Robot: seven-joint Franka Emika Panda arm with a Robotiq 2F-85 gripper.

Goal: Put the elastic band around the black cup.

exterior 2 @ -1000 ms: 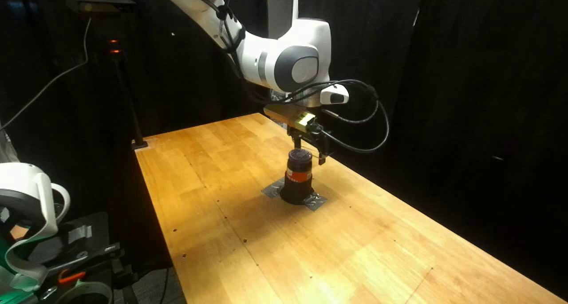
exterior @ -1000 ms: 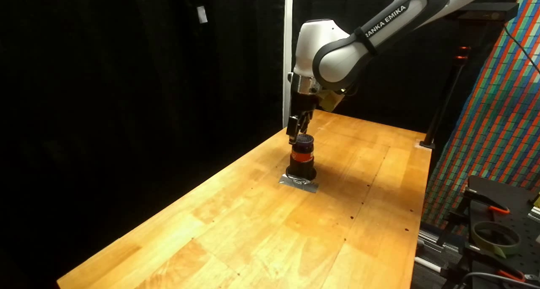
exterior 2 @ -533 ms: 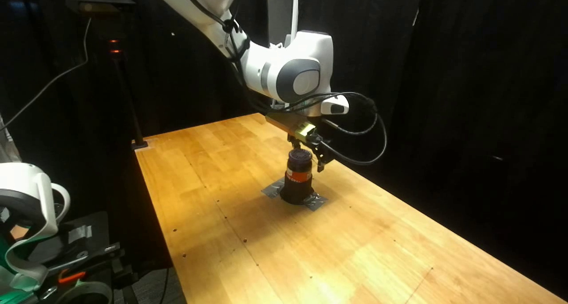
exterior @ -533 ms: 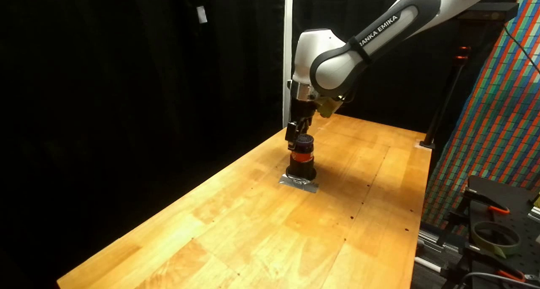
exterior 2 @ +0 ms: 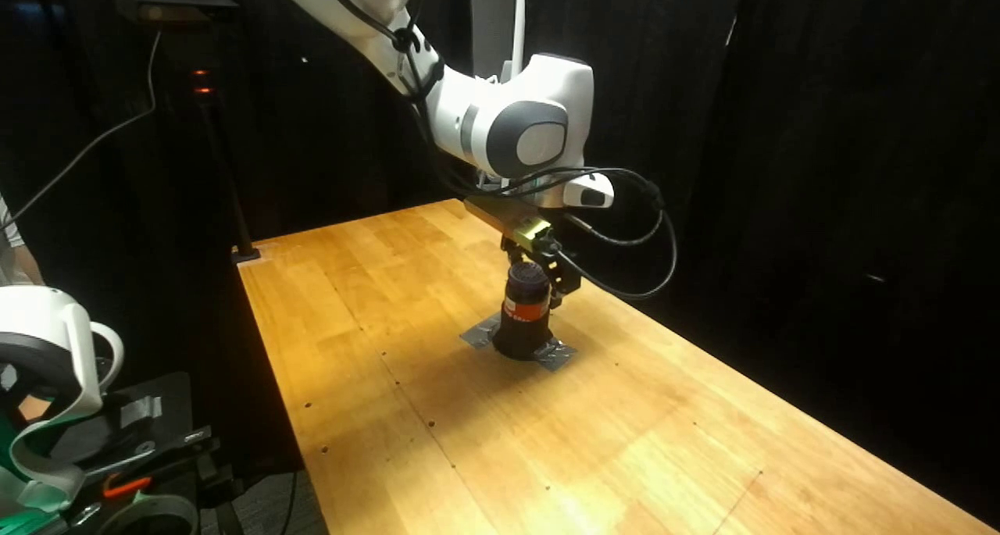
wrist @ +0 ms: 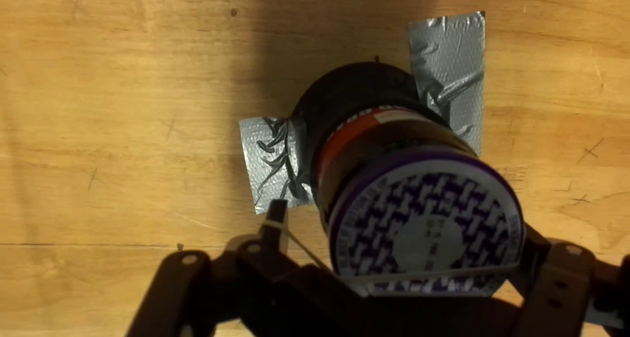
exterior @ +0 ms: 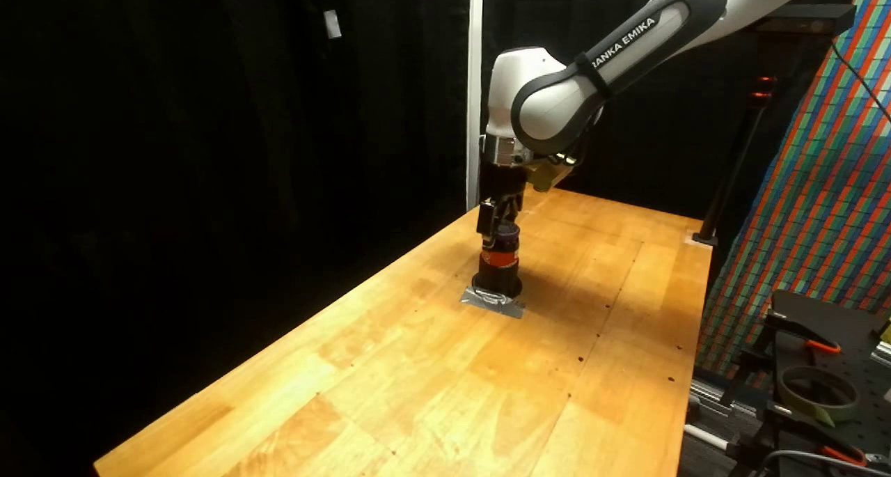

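Honey-coloured wooden surface (exterior: 445, 393) beneath the end effector (wrist: 404, 223), pitted with small dark holes (exterior: 581, 359).
Just below the end effector, the black cup (exterior 2: 522, 337) stands upright; a short tape strip (wrist: 270, 167) and a longer tape strip (wrist: 457, 76), both silver, run from its base onto the wood. Well apart from the end effector, a slim black post (exterior 2: 239, 234) stands at a corner.

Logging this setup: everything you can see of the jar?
The jar stands upright in the black cup on the wooden table, lower end hidden. Body looks like dark glass, with an orange-red label bearing a white patch. The purple-rimmed lid, patterned purple and white, is on. In the wrist view the elastic band crosses it; whether band or gripper touches, I can't tell.
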